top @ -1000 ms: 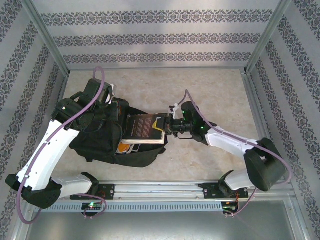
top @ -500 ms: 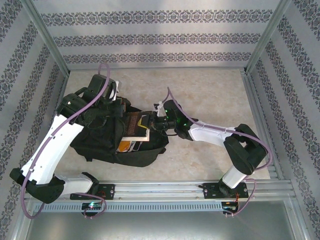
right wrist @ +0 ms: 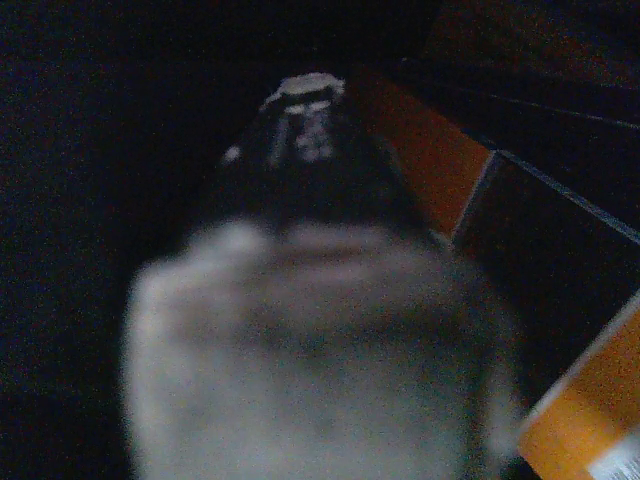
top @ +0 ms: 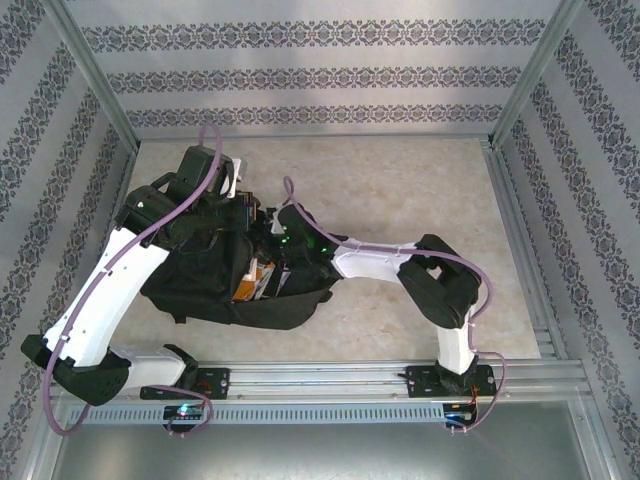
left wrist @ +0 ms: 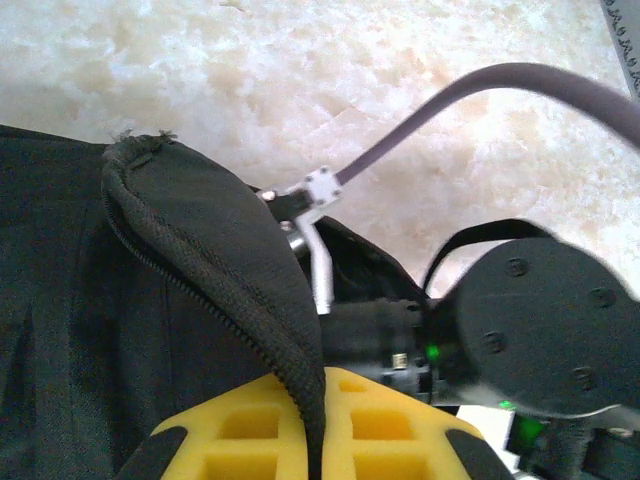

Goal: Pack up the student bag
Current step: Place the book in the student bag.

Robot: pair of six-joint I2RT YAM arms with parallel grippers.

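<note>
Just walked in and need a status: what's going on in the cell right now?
The left gripper is shut on the zipper edge of the student bag, holding its opening up. The right gripper is reaching into that opening, beside books with orange edges that are inside the bag. The right wrist view is dark and blurred, so it's unclear whether that gripper is holding a book.
</note>
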